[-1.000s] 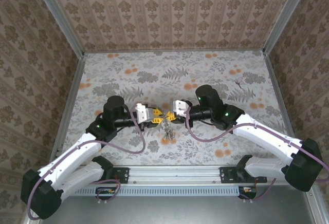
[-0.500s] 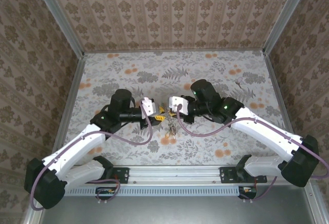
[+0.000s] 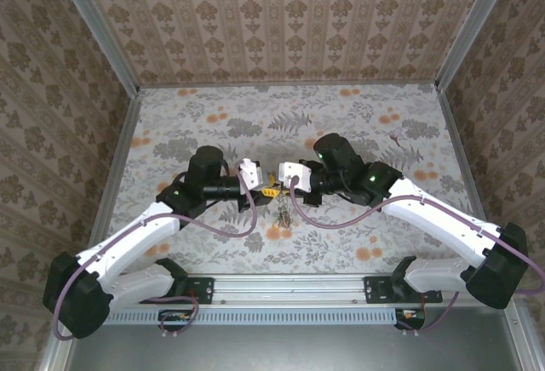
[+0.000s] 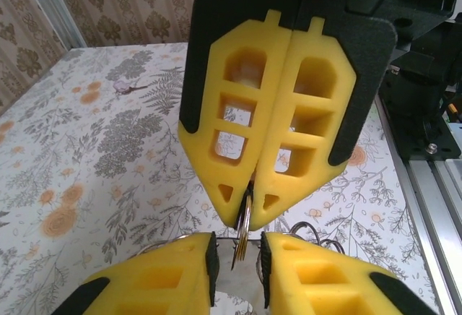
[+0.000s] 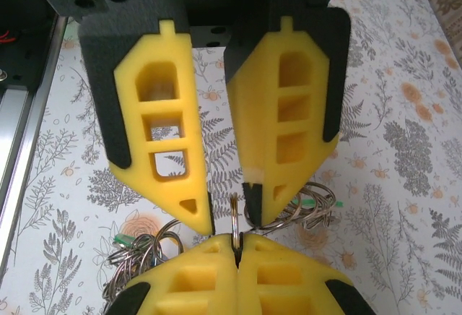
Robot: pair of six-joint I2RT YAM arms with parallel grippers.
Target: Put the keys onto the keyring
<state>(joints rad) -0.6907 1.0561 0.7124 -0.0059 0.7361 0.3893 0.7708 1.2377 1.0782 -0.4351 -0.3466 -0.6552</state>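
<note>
R gripper (image 5: 237, 248): seen clenched, its yellow fingers (image 5: 289, 286) pressed flat together. The keyring (image 5: 235, 217) is pinched at the very tips, edge-on, and stands up out of the seam.
L gripper (image 4: 238, 243): seen released, jaws set a narrow gap apart. Nothing is gripped.
Keyring vs L gripper: the ring's free edge is placed inside the L gap. In the R wrist view it is seen closer to one L finger (image 5: 285, 120) than to the other. Whether that finger is touched can't be told.
Keyring vs R gripper: it is caught btwn the two tips only and points twd the L gripper.
Grippers: set tip to tip, facing each other and nearly touching, w/ the ring bridging them.
Keys (image 3: 281, 211): a small silvery bunch is seen in the top view just beside the meeting point, on its near side. Single keys can't be made out.
Wire loops (image 5: 148, 257): silvery, seen in the R wrist view on either side of the R tips, w/ small green bits (image 5: 119, 240) among them.
Bunch hanging or resting: can't be told.
Worktop (image 3: 358, 124): floral print. The cluster is found abt mid-width, somewhat nearer the near edge than the far edge, and well apart from both side edges.
</note>
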